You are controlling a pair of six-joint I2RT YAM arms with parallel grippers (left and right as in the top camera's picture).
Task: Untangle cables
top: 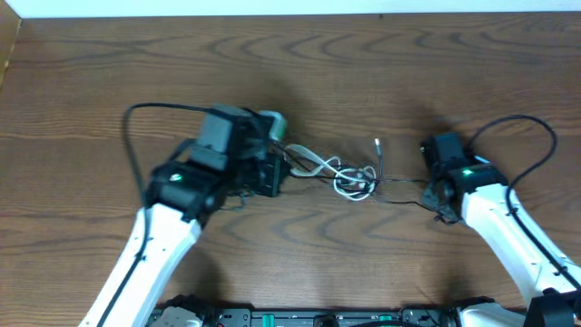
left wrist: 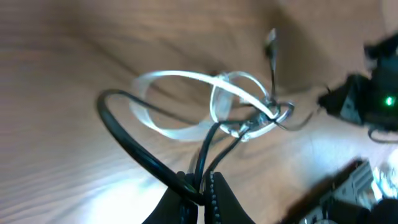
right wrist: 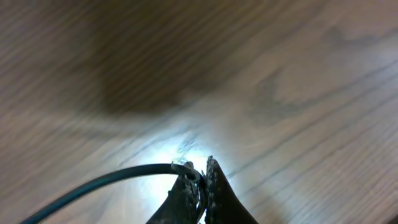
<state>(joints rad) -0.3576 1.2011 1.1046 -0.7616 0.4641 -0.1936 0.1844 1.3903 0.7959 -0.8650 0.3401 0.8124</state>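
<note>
On the left of the wooden table (top: 91, 73), the left arm reaches in toward the middle. Its left claw (top: 283, 173) sits at the left edge of the tangle. In the left wrist view the left claw (left wrist: 202, 186) is pinched closed on the black cable (left wrist: 124, 140). Two dark strands run out from between the fingers, and one swings wide to the left in a big loop before coming back to the grip.

Just right of that, the white cable (top: 318, 163) hangs above the table in loops that narrow toward a knot at the centre. Seen from the wrist, the white cable (left wrist: 180, 74) makes one broad oval and a smaller ring beside it, and the black strands cross over it where the two meet. I cannot tell exactly how the strands thread through the knot — it is too small and blurred.

A small plug (top: 378, 143) lies just on the far side of the knot, on a thin dark lead (left wrist: 271, 38).

From the knot, the black cable (top: 399, 182) runs right as a thin line to the right claw (top: 430, 193). The right wrist view shows the right claw (right wrist: 200, 180) clamped on that cable (right wrist: 93, 183) — it leaves the fingertips and curves away to the left, low over the wood.
</note>
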